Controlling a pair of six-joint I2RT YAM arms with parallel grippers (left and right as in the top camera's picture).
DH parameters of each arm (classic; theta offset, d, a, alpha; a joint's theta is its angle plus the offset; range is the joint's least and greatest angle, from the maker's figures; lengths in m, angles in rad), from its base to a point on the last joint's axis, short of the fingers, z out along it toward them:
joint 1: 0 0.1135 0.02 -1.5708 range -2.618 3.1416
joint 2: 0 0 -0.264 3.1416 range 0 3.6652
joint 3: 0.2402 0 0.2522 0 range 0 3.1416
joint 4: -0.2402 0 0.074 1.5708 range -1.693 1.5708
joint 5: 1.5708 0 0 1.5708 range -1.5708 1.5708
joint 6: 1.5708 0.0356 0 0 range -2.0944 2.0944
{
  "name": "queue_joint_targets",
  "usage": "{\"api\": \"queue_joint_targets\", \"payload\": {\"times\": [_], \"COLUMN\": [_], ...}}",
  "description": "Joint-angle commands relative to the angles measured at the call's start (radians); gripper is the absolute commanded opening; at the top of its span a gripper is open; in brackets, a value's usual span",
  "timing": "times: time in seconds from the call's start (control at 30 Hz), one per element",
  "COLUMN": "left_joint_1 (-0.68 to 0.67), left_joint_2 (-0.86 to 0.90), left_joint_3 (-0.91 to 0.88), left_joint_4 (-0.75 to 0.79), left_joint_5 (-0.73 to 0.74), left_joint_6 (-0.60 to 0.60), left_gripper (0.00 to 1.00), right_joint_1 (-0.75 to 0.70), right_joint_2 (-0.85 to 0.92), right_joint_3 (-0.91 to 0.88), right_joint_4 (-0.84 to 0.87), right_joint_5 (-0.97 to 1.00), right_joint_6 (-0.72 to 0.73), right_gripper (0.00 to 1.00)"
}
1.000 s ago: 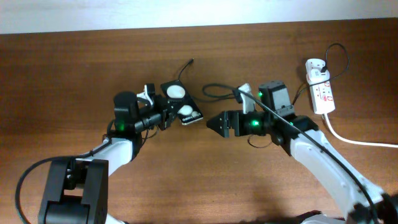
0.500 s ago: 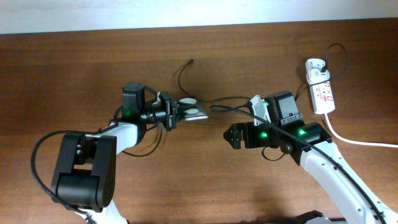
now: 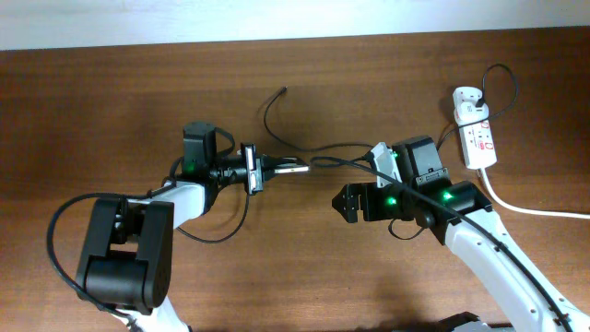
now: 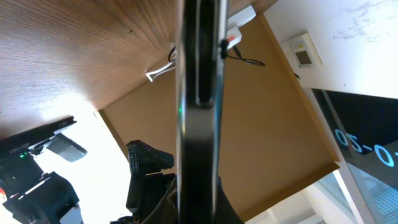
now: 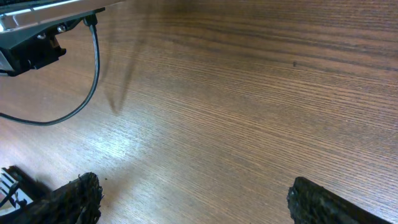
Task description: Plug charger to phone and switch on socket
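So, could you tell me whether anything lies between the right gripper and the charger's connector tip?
Only the charger's own cable and the right arm's cable loop cross that line; the phone in the left gripper sits just beside it.

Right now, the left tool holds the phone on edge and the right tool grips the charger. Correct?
No: the right wrist view shows the right tool open and empty. The left tool does hold the phone on edge.

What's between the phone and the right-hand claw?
Bare wood, in the overhead view, between the phone and right gripper; the black charger cable passes just outside that gap.
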Motion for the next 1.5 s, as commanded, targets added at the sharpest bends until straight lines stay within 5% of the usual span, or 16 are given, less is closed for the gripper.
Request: {"api": "queue_joint_targets", "payload": {"times": [0.0, 0.97, 1.17, 1.3, 1.47], "left_joint_1": [-0.002, -0.002, -0.002, 0.023, 0.191], "left_joint_2": [-0.002, -0.002, -0.002, -0.002, -0.002], "left_joint_3": [0.022, 0.022, 0.022, 0.023, 0.034], "left_joint_4": [0.006, 0.01, 0.214, 0.593, 0.621], "left_joint_5": [0.034, 0.034, 0.003, 0.004, 0.069], "left_joint_6": [-0.013, 0.01, 0.268, 0.274, 0.373], "left_gripper": [0.0, 0.0, 0.0, 0.0, 0.0], "right_joint_1": [-0.003, -0.003, -0.002, -0.001, 0.013], "right_joint_2": [-0.015, -0.015, -0.015, -0.013, 0.021], "right_joint_3": [0.0, 0.0, 0.0, 0.0, 0.0], "right_joint_4": [-0.001, -0.012, -0.019, -0.001, 0.179], "right_joint_5": [0.016, 0.016, 0.039, 0.042, 0.04], "right_joint_6": [-0.014, -0.014, -0.014, -0.035, -0.041], "right_gripper": [0.99, 0.99, 0.99, 0.99, 0.99]}}
